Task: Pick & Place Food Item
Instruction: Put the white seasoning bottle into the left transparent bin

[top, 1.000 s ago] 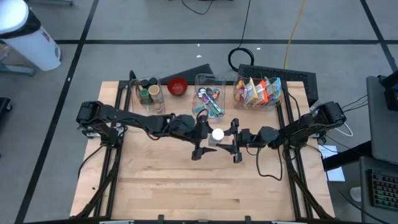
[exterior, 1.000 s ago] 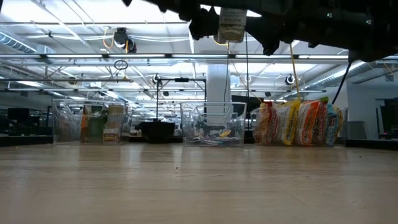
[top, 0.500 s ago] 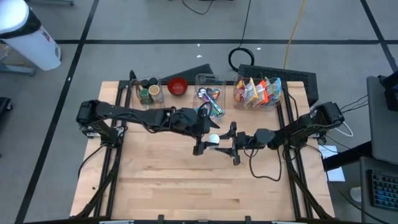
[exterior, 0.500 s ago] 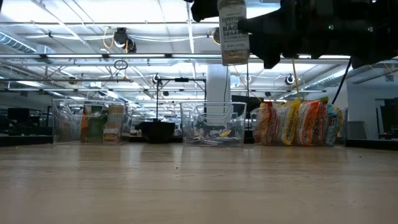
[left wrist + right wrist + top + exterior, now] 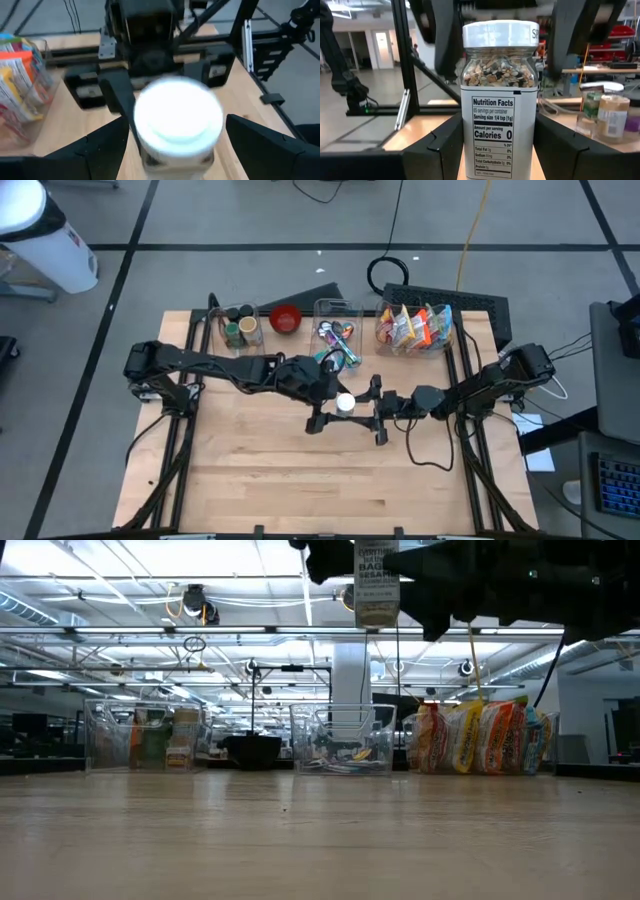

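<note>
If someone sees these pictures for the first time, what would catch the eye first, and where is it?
The white-lidded clear seasoning jar stands out first: the right gripper holds it high above the middle of the wooden table. The open left gripper faces it, its fingers either side of the lid. Next come the colourful snack packets in a clear bin at the table's far edge.

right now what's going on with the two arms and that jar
Both arms meet over the middle of the table, well above the wood. The right gripper holds a seasoning jar with a white lid upright, its fingers closed on the jar's lower sides. The left gripper faces it with fingers spread wide on either side of the jar, not yet gripping. It looks like a handover in mid-air. Clear bins of food items sit along the far edge.
</note>
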Controlling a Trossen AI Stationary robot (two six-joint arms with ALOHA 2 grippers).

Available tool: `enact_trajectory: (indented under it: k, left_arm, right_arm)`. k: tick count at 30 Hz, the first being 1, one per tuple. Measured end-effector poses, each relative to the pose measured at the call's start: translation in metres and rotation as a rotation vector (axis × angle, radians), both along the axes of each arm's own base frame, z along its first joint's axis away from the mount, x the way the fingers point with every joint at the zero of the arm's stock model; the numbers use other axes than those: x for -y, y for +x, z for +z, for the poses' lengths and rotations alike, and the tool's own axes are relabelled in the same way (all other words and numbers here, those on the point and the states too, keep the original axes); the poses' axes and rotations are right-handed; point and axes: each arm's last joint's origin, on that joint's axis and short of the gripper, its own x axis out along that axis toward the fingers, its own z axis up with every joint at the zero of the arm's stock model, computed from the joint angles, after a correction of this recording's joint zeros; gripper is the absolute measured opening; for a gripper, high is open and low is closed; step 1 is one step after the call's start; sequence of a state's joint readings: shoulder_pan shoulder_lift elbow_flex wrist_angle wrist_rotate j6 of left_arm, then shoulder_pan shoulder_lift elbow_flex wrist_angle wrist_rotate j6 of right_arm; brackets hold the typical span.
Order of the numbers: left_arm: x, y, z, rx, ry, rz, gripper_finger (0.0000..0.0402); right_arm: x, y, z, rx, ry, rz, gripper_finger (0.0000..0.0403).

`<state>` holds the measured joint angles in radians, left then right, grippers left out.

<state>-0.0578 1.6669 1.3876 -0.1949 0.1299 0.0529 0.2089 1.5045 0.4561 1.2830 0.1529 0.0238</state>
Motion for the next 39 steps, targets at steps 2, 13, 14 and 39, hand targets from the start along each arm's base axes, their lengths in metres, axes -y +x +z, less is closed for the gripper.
enact_trajectory:
  k: [2,13,14,39]
  left_arm:
    - [-0.0010,-0.0004,-0.0012,-0.011,-0.002,0.003,0.0340]
    - [-0.0019,0.0005,0.0006,0.008,-0.011,0.007,0.0298]
    - [-0.0020,0.0005,0.0006,0.008,-0.012,0.008,0.0286]
    - [-0.0077,-0.0033,-0.0070,-0.071,0.036,0.000,0.0208]
  right_arm:
    - [0.0001,-0.0003,0.0011,0.007,0.001,0.000,0.0192]
    - [0.0001,-0.0002,-0.0002,-0.006,-0.002,0.000,0.0192]
    - [0.0001,-0.0002,-0.0002,-0.006,-0.002,0.000,0.0192]
    - [0.0000,0.0002,-0.0012,-0.021,0.011,0.001,0.0300]
